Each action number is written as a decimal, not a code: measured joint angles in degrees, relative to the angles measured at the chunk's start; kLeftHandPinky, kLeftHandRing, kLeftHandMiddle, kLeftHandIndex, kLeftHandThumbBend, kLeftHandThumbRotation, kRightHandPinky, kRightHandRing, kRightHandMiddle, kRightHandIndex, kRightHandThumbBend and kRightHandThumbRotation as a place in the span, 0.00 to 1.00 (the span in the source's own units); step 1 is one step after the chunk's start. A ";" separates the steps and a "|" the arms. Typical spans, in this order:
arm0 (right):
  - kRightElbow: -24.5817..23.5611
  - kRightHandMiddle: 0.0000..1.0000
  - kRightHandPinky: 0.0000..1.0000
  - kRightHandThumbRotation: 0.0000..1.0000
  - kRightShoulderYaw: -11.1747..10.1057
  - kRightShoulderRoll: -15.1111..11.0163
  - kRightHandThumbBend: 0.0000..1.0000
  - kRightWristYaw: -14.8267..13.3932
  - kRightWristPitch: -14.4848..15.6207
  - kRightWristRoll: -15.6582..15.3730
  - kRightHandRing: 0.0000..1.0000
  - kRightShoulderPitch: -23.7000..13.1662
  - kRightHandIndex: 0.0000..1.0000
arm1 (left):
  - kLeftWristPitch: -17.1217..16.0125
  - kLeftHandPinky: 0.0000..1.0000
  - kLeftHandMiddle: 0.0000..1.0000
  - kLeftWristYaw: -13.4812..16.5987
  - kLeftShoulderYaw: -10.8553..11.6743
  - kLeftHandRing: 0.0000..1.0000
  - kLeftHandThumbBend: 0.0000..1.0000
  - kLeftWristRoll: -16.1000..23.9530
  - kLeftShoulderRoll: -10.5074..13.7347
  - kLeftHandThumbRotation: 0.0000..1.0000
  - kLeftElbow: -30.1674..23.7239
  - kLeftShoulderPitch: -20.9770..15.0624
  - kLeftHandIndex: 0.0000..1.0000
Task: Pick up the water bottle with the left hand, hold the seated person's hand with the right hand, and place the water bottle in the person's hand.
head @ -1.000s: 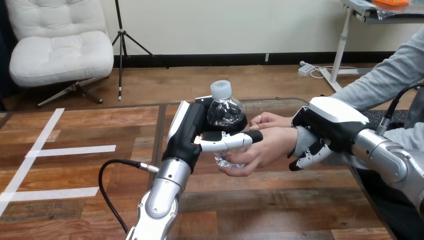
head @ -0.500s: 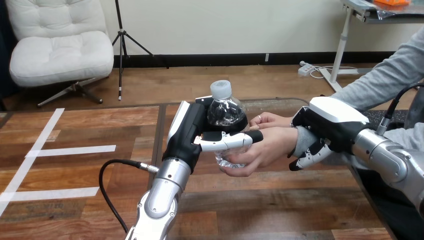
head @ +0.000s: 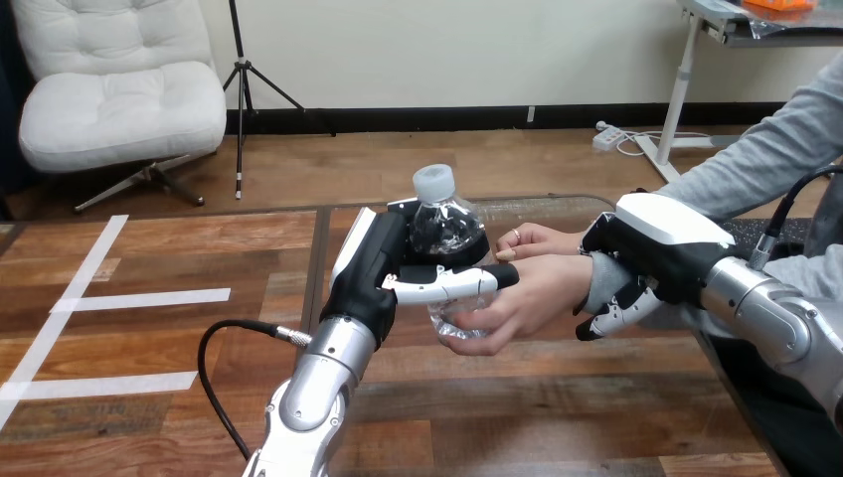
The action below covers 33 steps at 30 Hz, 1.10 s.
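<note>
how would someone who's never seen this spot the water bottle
Look above the middle of the wooden table, where the robot's left hand meets the person's hand. The water bottle stands upright between them, held by both. It is the only clear thing there, crinkled plastic with a pale cap on top.

Head camera: forward and down across the desk point(head: 557, 397).
I see from the robot's head, close above the work: the left arm point(head: 318, 383) comes up from the bottom edge, the right arm point(head: 785, 323) in from the lower right, and the left hand point(head: 373, 263), the water bottle point(head: 444, 229) and the right hand point(head: 661, 234) fall across the view's middle, near the desk's far edge.
</note>
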 measured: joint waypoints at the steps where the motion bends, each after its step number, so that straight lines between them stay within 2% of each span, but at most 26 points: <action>1: 0.00 0.27 0.19 0.00 0.00 0.00 0.74 0.00 0.00 0.00 0.22 0.03 0.28 | 0.11 0.57 0.66 -0.22 0.05 0.63 0.98 -0.03 0.02 0.28 0.00 0.00 0.70; 8: 0.00 0.26 0.19 0.00 0.00 -0.01 0.75 0.00 -0.02 -0.01 0.22 0.24 0.27 | 0.97 0.69 0.74 -1.86 0.36 0.73 1.00 -0.21 0.21 0.41 0.05 -0.27 0.80; 9: 0.00 0.26 0.18 0.00 0.00 -0.01 0.75 0.00 -0.02 -0.01 0.22 0.27 0.27 | 0.98 0.74 0.78 -2.14 0.36 0.77 1.00 -0.22 0.30 0.46 0.10 -0.33 0.82; 19: 0.00 0.26 0.18 0.00 0.00 -0.07 0.74 -0.01 -0.03 -0.03 0.21 0.44 0.27 | 1.04 0.92 0.91 -4.88 0.18 0.92 1.00 0.05 1.60 0.68 0.76 -1.33 0.93; 33: 0.00 0.27 0.19 0.00 -0.02 -0.07 0.74 0.00 -0.02 -0.03 0.22 0.45 0.28 | 0.78 0.98 0.97 -5.79 -0.67 0.98 1.00 0.84 1.95 0.84 1.62 -1.81 0.97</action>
